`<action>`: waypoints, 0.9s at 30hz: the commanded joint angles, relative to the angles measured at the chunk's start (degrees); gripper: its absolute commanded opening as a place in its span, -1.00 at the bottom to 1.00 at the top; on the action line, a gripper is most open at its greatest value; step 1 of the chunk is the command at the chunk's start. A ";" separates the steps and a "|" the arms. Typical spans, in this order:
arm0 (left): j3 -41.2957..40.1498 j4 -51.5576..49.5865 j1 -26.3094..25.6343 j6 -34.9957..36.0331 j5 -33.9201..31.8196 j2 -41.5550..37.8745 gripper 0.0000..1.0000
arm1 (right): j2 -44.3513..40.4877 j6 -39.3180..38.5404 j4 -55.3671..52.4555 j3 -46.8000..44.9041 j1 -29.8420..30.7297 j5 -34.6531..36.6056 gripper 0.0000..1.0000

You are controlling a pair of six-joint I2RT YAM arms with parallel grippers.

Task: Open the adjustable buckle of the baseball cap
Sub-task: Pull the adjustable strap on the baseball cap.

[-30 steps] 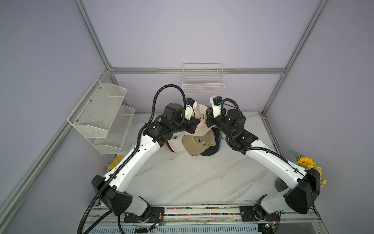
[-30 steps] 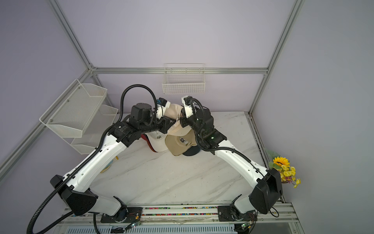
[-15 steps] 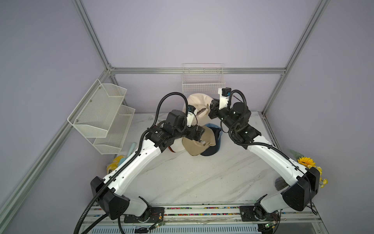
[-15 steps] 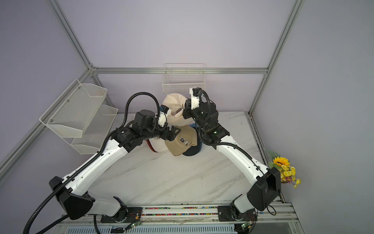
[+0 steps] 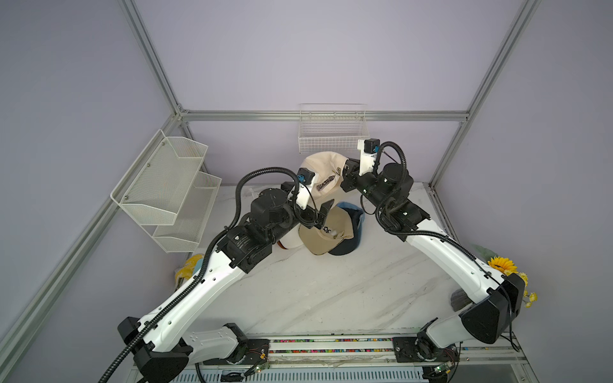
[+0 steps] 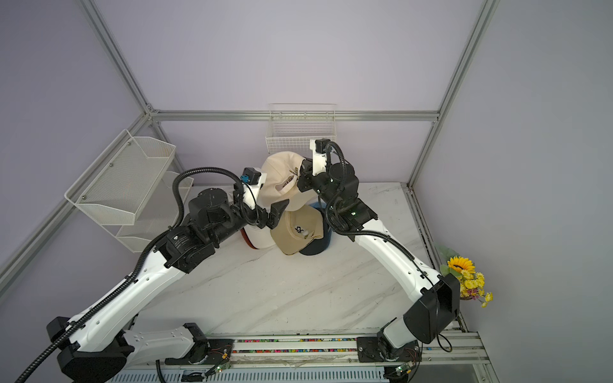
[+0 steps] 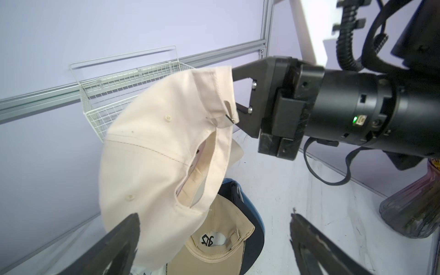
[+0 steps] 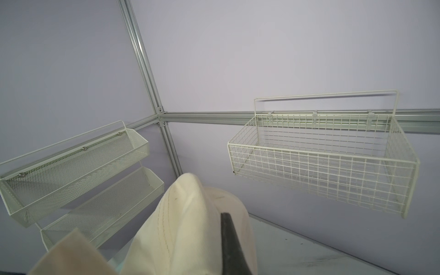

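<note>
Domed cream fabric cap [image 7: 154, 154], thin metal buckle [image 7: 230, 117]

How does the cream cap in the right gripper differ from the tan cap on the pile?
The cream fabric baseball cap hangs from the shut right gripper by its back strap; the tan fabric baseball cap lies on a dark blue cap. Cream is paler than tan. Tan carries a black logo by its rear opening; cream shows dark lettering there. Both have a metal strap buckle.

Matt cloth cap [image 7: 154, 166], coated wire basket [image 8: 321, 157], smooth marbled tabletop [image 5: 315, 298].
</note>
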 commanded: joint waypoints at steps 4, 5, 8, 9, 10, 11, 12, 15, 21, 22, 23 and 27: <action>3.14 3.36 -1.26 4.32 -2.09 3.12 0.81 | 0.10 4.07 -0.27 2.54 0.06 -1.85 -1.00; 3.12 4.15 -1.28 4.35 -2.09 3.29 0.78 | 0.04 4.29 -0.28 2.42 0.05 -1.93 -1.00; 3.62 5.59 -1.29 4.60 -2.22 4.07 0.69 | -0.24 4.82 0.26 1.76 0.06 -2.10 -1.00; 3.89 5.90 -1.25 4.76 -2.35 4.50 0.67 | -0.33 5.08 0.38 1.58 0.04 -2.34 -1.00; 4.28 6.42 -1.31 4.96 -2.40 4.95 0.64 | -0.39 5.34 0.55 1.37 0.09 -2.58 -1.00; 4.42 6.84 -1.26 5.16 -2.52 5.30 0.63 | -0.47 5.66 0.65 1.29 0.12 -2.79 -1.00; 4.68 7.33 -1.31 5.32 -2.66 5.80 0.61 | -0.56 5.93 0.82 0.96 0.05 -2.98 -1.00; 5.23 8.43 -1.24 5.66 -2.70 6.80 0.54 | -0.82 6.46 1.13 0.28 0.07 -3.31 -1.00; 6.32 9.80 -1.23 6.35 -3.11 8.55 0.48 | -1.40 7.19 1.70 -0.60 0.07 -3.87 -1.00; 6.54 9.85 -1.22 6.45 -3.20 8.90 0.48 | -1.53 7.16 1.71 -0.60 0.10 -4.02 -1.00; 6.71 9.85 -1.24 6.54 -3.30 9.19 0.48 | -1.60 7.24 1.80 -0.77 0.05 -4.08 -1.00; 7.69 9.80 -1.22 6.95 -4.00 11.46 0.45 | -2.52 7.34 2.24 -1.68 0.09 -4.13 -1.00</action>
